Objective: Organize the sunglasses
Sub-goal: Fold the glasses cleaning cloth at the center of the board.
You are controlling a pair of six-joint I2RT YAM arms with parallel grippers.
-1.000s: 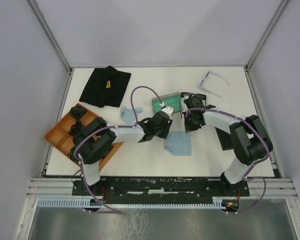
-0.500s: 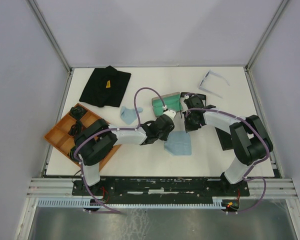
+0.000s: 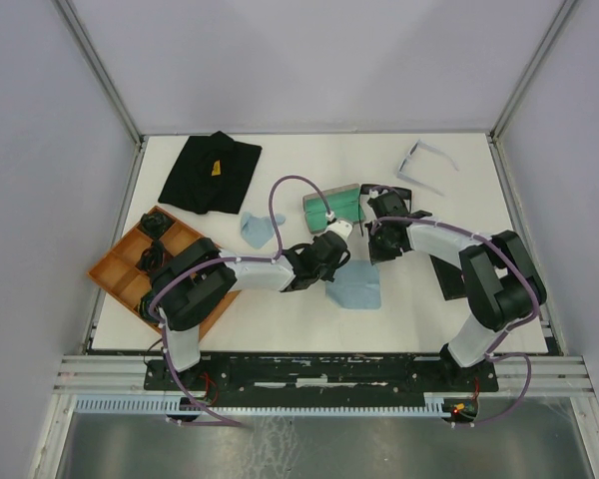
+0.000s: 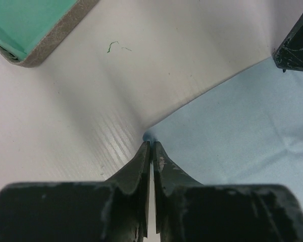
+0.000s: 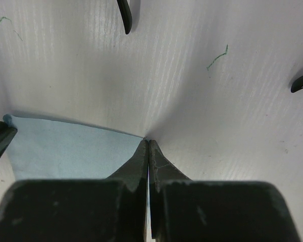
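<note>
Top view: a white bench (image 3: 309, 160) is sitting between grey walls (image 3: 309, 60). The pale sunglasses (image 3: 407, 163) are lying unfolded at upper right, temples pointing lower right. Left wrist: the left hand (image 4: 150, 146) is pinching a blue cloth (image 4: 232, 131) corner. Right wrist: the right hand (image 5: 147, 143) is clenching another corner.

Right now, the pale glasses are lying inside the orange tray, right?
Not quite. The pale glasses are not inside the orange tray. They are lying on the white table, near its far right corner, and the tray is over at the left edge. The top external view shows this.
</note>
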